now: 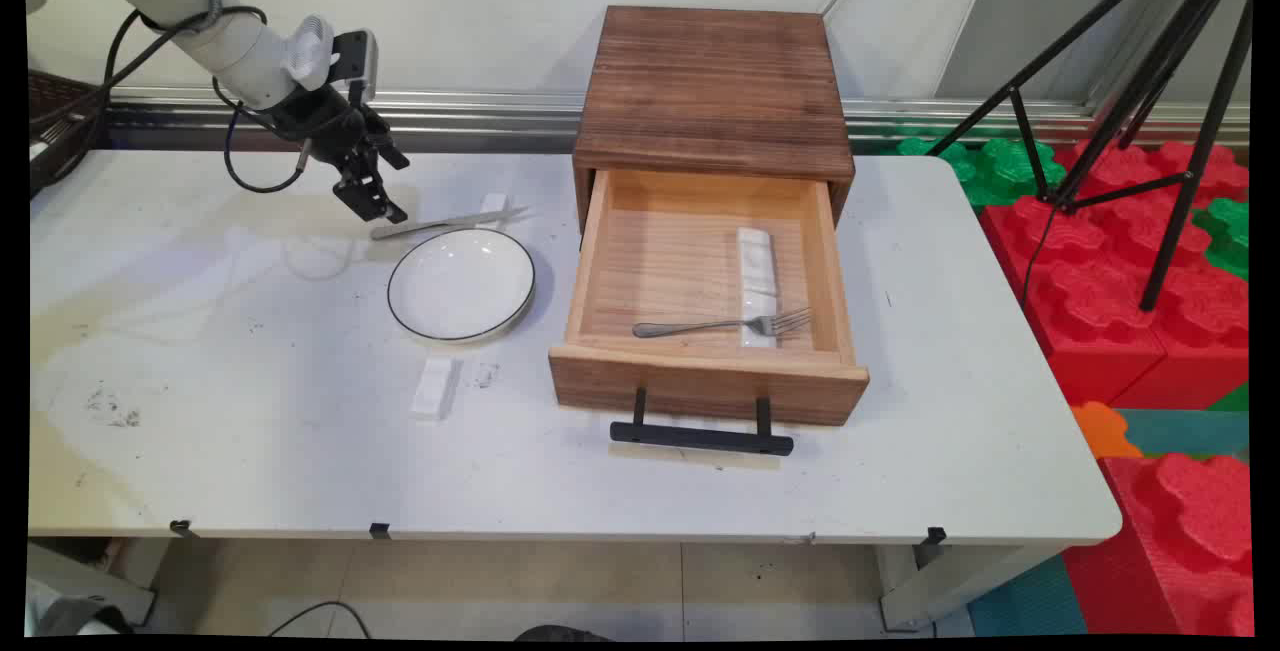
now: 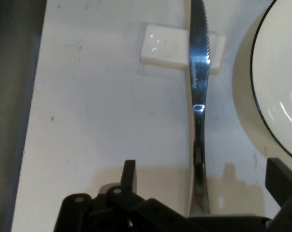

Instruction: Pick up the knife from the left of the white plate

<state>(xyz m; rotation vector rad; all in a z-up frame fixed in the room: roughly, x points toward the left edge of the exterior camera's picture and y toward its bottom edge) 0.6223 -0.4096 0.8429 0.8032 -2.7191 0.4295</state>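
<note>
My gripper (image 1: pixel 372 201) hangs open just above the handle end of a steel knife (image 1: pixel 445 222) that lies on the white table behind a white plate (image 1: pixel 461 283) with a dark rim. In the hand view the knife (image 2: pixel 198 111) runs straight up between my two fingertips (image 2: pixel 129 174), its serrated blade resting across a small white rest (image 2: pixel 165 46). The plate (image 2: pixel 276 96) curves in at the right. Nothing is held.
A wooden box (image 1: pixel 712 91) stands behind its pulled-out drawer (image 1: pixel 700 381), which holds a fork (image 1: pixel 720 325) and a white rest (image 1: pixel 756 261). Another white rest (image 1: pixel 434 387) lies in front of the plate. A tripod (image 1: pixel 1150 81) and red foam blocks (image 1: pixel 1150 311) stand at the right.
</note>
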